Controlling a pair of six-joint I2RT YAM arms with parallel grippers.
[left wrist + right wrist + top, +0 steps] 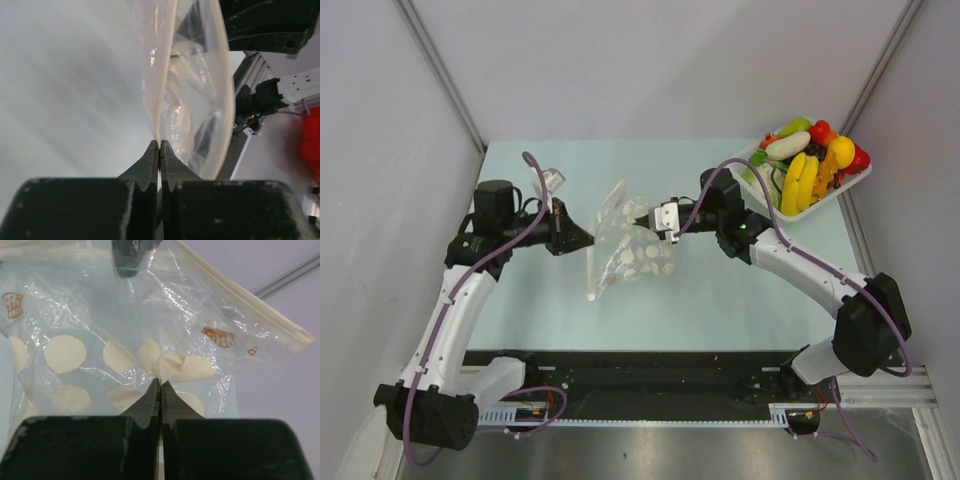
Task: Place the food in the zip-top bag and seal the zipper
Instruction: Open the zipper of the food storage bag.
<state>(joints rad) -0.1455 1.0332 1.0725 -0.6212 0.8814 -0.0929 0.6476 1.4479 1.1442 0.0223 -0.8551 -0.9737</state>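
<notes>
Left end effector (590,240) and right end effector (640,220) each pinch the zip-top bag (635,258) between them

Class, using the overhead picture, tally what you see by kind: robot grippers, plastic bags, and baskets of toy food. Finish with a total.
grippers: 2, the left gripper and the right gripper, each shut on the bag
zip-top bag: 1
basket of toy food: 1
total: 4

White basket (842,192) on pale table (720,292)
</notes>
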